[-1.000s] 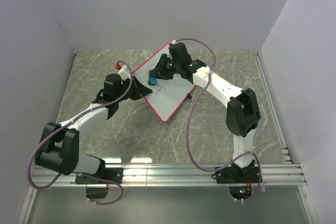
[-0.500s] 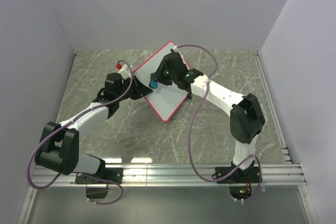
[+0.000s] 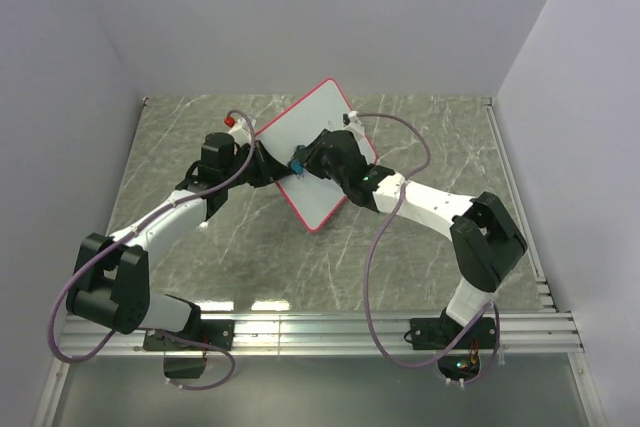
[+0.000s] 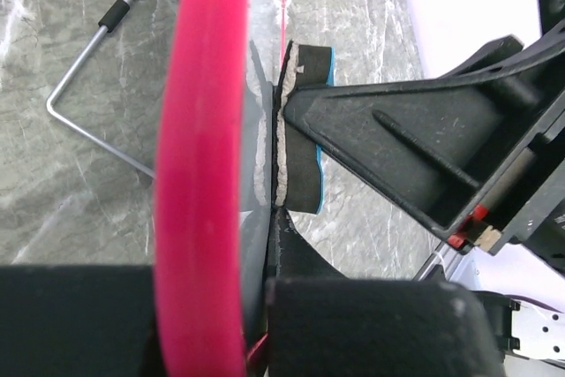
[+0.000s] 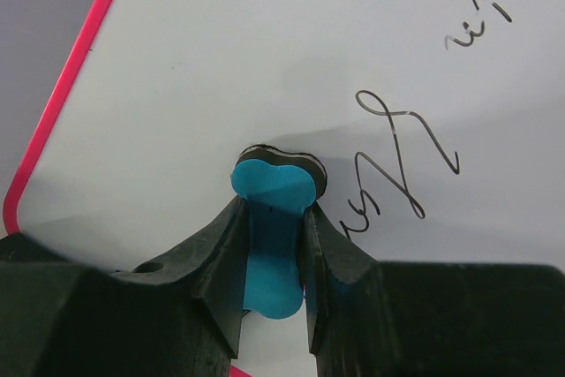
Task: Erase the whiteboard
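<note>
Grey marbled table (image 3: pixel 290 267) beneath the whiteboard (image 3: pixel 315 122), plain pale walls (image 3: pixel 300 17) around

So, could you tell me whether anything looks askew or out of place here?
The whiteboard is not lying flat: the left gripper clamps its pink edge and holds it tilted up from the table while the blue eraser presses on it. That looks deliberate. Nothing appears spilled or damaged.

The left gripper (image 3: pixel 262 165) clamped the tilted whiteboard (image 3: pixel 312 122) by its edge while the right gripper (image 3: pixel 302 160) pressed a blue eraser (image 3: pixel 296 164) against its white face
</note>
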Robot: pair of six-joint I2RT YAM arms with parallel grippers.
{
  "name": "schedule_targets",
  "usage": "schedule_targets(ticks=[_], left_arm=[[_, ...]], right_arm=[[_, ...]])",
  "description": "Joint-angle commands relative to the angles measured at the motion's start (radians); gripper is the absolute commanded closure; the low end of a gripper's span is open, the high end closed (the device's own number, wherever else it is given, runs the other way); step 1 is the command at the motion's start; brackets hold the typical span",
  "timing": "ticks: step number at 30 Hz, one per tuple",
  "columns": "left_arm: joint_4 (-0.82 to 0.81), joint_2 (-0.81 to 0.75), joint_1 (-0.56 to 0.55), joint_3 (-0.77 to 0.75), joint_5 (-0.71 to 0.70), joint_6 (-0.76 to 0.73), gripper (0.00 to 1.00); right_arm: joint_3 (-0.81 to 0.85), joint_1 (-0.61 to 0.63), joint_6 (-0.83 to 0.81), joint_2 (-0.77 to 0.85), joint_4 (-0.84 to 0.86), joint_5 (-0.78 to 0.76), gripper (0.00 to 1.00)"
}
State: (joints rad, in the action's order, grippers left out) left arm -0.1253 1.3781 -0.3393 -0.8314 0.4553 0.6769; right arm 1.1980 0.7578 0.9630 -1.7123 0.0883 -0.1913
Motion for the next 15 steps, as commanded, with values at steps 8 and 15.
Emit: schedule_targets(ticks=[8,15], left_arm=[[0.277,-0.008,-0.047,-0.038,0.177,-0.123,1.00],[0.300,-0.022,-0.046,-0.040,0.180,-0.146,1.00]], right_arm=[[-0.218,0.066,-0.017,-0.014,-0.282,-0.010,1.00],[-0.249,0.069,-0.001,-0.020,-0.277,-0.008,1.00]])
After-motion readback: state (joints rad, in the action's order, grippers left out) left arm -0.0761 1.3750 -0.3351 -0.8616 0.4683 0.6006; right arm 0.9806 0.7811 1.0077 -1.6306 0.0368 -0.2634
